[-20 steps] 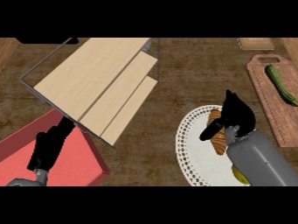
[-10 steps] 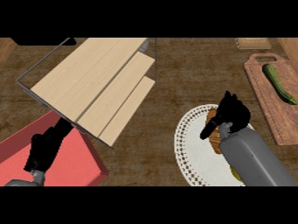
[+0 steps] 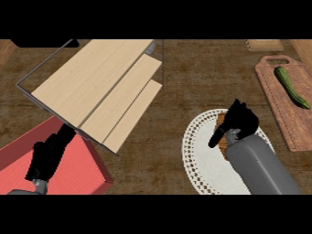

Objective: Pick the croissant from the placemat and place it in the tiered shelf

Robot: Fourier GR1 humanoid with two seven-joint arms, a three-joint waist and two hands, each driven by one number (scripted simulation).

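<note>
The croissant (image 3: 220, 122) lies on the white lace placemat (image 3: 200, 164) at the lower right. Only brown slivers of it show beside and below my right hand (image 3: 239, 119). That hand sits right over it, fingers pointing away from me and the thumb spread out to the left, open. The tiered shelf (image 3: 107, 89), with pale wooden steps in a thin metal frame, stands at the upper left, well apart from the right hand. My left hand (image 3: 49, 155) rests open at the lower left, fingers up, holding nothing.
A red tray (image 3: 84, 176) lies under the left hand, touching the shelf's near corner. A wooden cutting board (image 3: 303, 125) with a green cucumber (image 3: 292, 87) is at the right edge. A small wooden block (image 3: 265, 44) sits at the top right.
My right hand and forearm have shifted slightly left and back toward me, covering more of the croissant. The left hand has barely moved.
</note>
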